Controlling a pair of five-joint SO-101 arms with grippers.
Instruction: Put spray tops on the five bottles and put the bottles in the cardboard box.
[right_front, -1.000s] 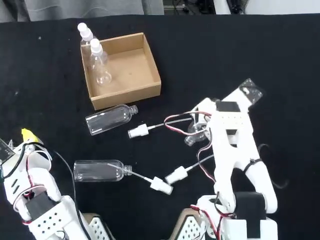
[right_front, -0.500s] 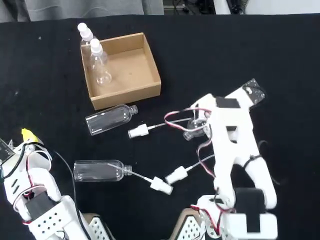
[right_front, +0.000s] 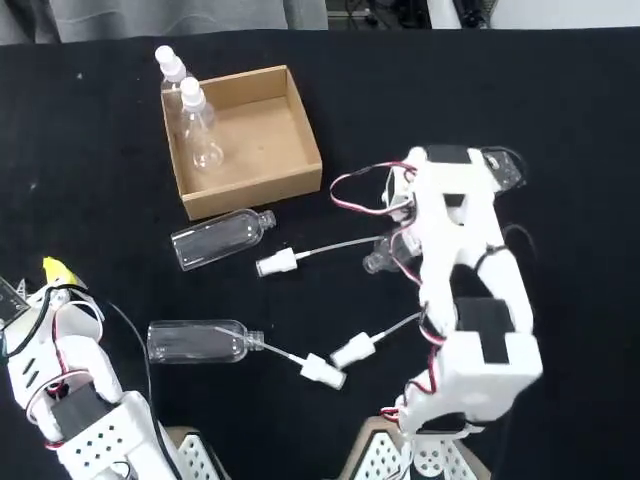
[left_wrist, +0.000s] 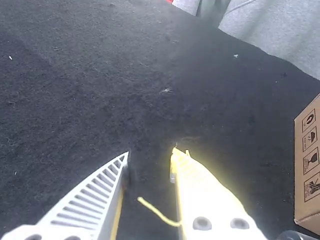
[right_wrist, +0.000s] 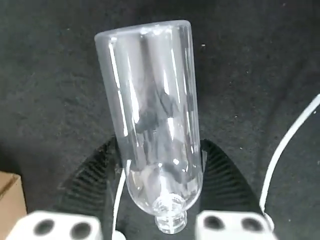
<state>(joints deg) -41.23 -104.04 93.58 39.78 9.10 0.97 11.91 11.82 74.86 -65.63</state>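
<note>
The brown cardboard box (right_front: 300, 150), at 11 o'clock on the black bench (right_front: 560, 120), holds two clear plastic bottles with white spray tops (right_front: 200, 128) against its 9 o'clock wall. The right gripper (right_wrist: 160, 145), at 4 o'clock from the box, has its jaws closed around an uncapped clear bottle (right_wrist: 150, 90). The left gripper (left_wrist: 150, 154), at 9 o'clock on the bench, has its jaws a little apart and holds nothing.

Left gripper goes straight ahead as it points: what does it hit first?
Likely just the table: the left gripper aims at bare cloth, and the box lies off to one side. Depth is unclear.
</note>
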